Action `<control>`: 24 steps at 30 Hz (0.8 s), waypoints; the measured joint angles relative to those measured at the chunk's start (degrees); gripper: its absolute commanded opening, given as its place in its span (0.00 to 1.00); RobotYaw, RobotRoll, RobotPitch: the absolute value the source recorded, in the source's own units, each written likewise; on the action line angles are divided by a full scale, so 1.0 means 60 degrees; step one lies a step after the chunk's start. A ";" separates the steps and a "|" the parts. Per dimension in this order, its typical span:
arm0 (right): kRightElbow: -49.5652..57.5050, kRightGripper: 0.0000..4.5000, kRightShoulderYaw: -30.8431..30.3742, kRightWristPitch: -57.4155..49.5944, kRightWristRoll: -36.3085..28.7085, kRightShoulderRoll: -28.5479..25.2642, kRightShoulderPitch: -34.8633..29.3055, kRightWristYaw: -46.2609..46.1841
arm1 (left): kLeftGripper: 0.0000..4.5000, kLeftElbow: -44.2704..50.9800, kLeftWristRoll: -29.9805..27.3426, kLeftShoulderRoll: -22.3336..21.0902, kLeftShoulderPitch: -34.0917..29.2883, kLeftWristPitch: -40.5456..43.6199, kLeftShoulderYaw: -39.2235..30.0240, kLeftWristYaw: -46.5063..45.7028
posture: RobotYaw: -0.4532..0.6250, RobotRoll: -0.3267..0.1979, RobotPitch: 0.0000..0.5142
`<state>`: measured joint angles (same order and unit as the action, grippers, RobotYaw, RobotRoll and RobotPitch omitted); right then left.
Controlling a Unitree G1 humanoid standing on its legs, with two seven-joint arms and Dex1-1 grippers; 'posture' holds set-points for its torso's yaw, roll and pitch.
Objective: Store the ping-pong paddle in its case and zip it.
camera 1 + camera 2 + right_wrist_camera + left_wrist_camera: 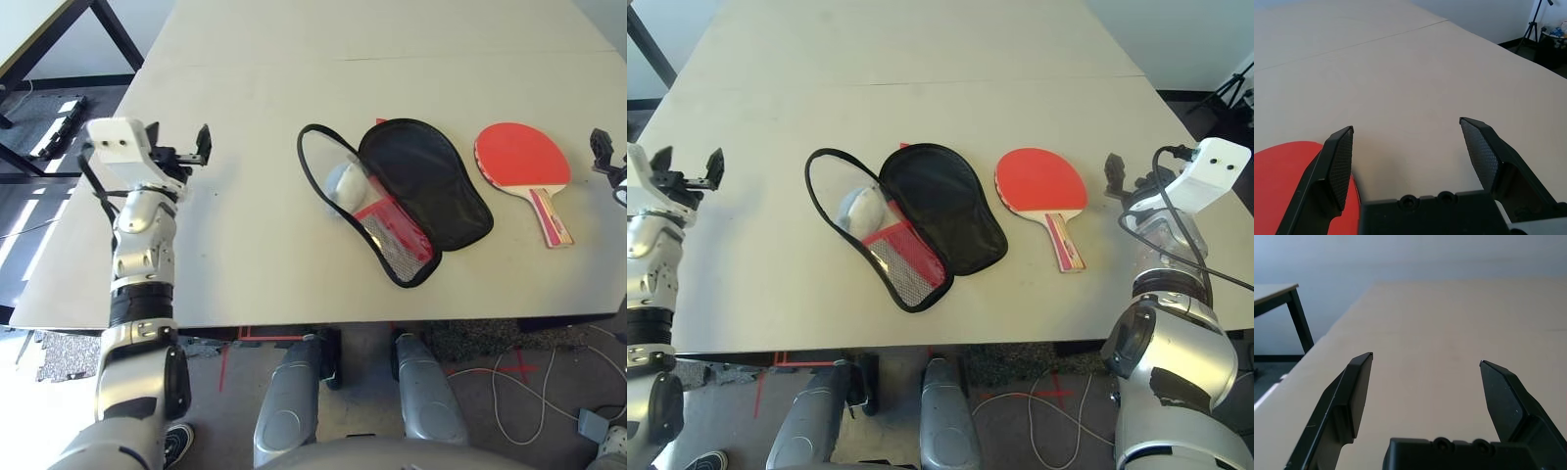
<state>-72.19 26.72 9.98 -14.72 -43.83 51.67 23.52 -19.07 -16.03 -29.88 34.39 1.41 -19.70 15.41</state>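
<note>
While I look down through the left eye, I see the beige table [255,264] with the case [416,196] lying unzipped near its middle, its black flap folded open toward the right and its red face with the mesh pocket turned toward the near edge. A black trim loop arcs out on the case's left side, and a white lumpy ball [343,183] sits inside that loop, touching the case. The ping-pong paddle [524,162] lies flat just to the right of the case, apart from it, red rubber up, its striped wooden handle pointing toward the near edge. My left gripper [191,152] hangs above the table's left part, well apart from the case, fingers spread wide and holding nothing.

Through the right eye I get the same layout. My right gripper [1122,176] sits just to the right of the paddle, near its blade but not touching it.

From the left wrist, I see the two black fingers [1352,396] standing wide apart over bare tabletop, with a dark table leg [1300,320] beyond the edge.

From the right wrist, the textured pads [1342,164] are likewise spread wide and empty. The paddle's red face [1283,186] shows beside and below one finger, while a seam line crosses the tabletop further on.
</note>
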 measured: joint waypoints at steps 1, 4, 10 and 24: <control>0.0000 0.99 -0.0001 0.0000 0.0000 0.0021 0.0000 0.0007 | 1.00 0.0213 -0.0112 -0.0074 0.0127 0.0194 0.0008 0.0105 | 0.45 0.62 0.49; 0.0000 0.99 -0.0004 0.0000 0.0002 0.0098 0.0007 0.0015 | 1.00 0.1270 -0.0721 -0.0261 0.0587 0.1402 0.0167 0.0637 | 0.45 0.62 0.49; -0.0001 0.99 -0.0005 -0.0029 -0.0001 0.0147 0.0045 0.0079 | 1.00 0.3254 -0.1673 -0.0392 0.0830 0.3724 0.1197 0.1835 | 0.43 0.62 0.49; 0.5070 0.99 -0.0696 -0.5715 -0.0425 -0.0531 -0.0539 0.1487 | 1.00 0.4853 -0.2397 0.0747 0.1130 0.5333 0.3939 0.3940 | 0.31 0.62 0.45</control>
<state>-41.78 22.55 -24.31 -17.26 -47.02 48.43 32.45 10.05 -30.41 -25.40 41.17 33.41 3.94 39.05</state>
